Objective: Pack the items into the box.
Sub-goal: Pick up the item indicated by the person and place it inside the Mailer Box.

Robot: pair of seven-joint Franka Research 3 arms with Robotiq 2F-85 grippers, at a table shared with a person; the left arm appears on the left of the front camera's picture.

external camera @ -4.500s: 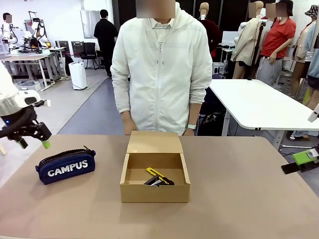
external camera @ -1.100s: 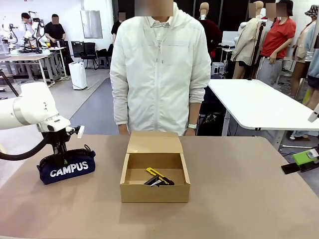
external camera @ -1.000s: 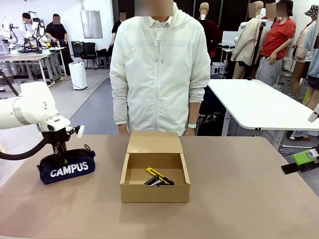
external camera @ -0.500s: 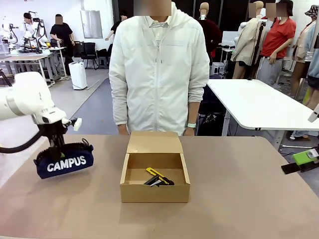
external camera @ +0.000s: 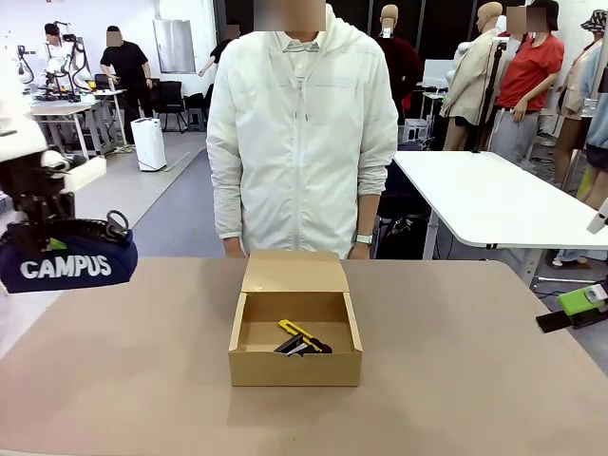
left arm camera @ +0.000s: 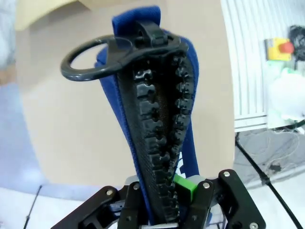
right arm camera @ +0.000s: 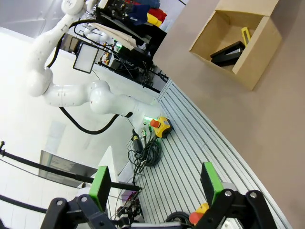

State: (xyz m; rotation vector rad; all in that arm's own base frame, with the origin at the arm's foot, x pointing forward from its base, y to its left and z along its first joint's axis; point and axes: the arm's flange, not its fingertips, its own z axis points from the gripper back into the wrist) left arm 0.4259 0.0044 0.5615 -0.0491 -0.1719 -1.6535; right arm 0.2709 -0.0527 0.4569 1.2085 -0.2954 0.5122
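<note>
Nearly done: two things packed, pouch (external camera: 66, 266) up in the air

I have the left pincer (left arm camera: 161, 191) clenched on the navy CAMPUS pouch, gripping it by its zip edge. The pouch hangs high above the left end of the desk (external camera: 456, 370), not touching it, and well apart from the box (external camera: 294, 366).

The box sits open in the middle of the desk. Its flap (external camera: 293, 271) is folded back toward the person (external camera: 304, 142) on the far side. Inside I can see the yellow-and-black knife (external camera: 300, 332) and the black stapler (external camera: 288, 346) lying close together on the box floor. So I judge that two of the three things are packed.

My right pincer (right arm camera: 155, 183) is released, its fingers spread wide with nothing between them. It waits off at the right side, away from the box.

What is left, I think, is to carry the pouch over the box, lower it in and let go. The box looks only a little wider than the pouch, so I would line the pouch up with the box's long side. Maybe the flap needs shutting after that, but the task does not say.
</note>
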